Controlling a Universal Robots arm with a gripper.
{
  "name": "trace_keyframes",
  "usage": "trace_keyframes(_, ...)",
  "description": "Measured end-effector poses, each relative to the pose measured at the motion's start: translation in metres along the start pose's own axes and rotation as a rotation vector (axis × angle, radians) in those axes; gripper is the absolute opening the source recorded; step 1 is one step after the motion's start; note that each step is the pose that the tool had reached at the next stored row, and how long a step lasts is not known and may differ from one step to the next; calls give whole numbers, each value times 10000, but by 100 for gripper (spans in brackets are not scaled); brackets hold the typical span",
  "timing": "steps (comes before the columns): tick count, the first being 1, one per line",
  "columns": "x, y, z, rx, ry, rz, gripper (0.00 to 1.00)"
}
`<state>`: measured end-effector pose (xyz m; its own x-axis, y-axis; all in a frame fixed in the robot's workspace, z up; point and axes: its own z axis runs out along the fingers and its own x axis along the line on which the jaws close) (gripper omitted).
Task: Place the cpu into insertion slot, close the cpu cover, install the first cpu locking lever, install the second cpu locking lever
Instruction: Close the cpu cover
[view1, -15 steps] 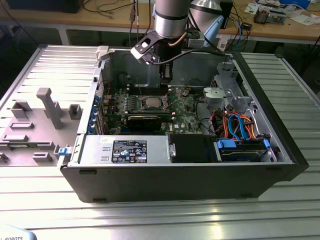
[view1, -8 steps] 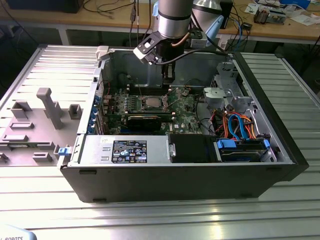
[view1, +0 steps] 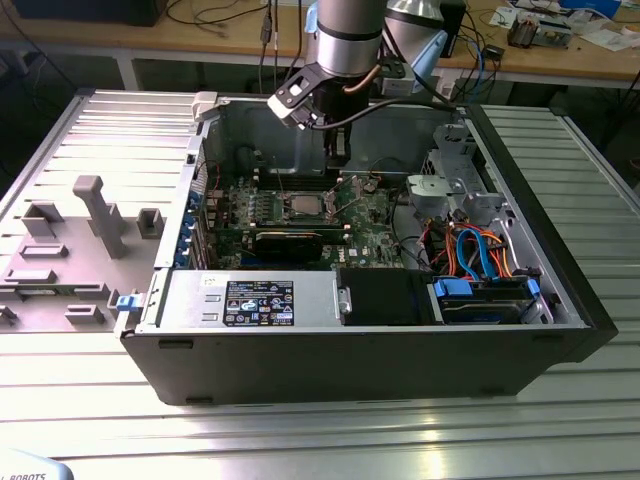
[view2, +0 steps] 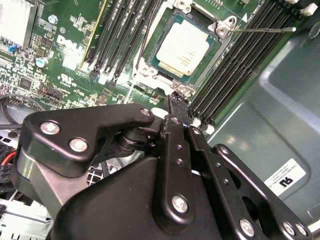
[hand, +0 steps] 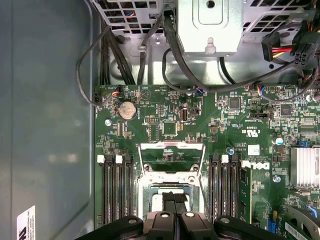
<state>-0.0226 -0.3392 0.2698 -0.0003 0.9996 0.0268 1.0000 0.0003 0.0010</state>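
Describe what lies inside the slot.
The cpu lies in the slot, silver top up, filling its centre. Anything beneath the cpu is covered.

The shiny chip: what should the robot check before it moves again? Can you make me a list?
1. The cpu lies flat in the insertion slot: ok.
2. The cpu cover is closed over the chip: not ok, it stands open.
3. The locking lever is latched down: not ok, it sticks out free.
4. The other lever is latched: cannot tell.
5. The gripper is clear of the chip: ok, it is shut and hangs in the air above the board, not on the silver top.
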Motion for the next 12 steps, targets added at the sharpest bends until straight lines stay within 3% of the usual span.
trace_keyframes(12, 0, 172, 0, 0, 1, 1, 11)
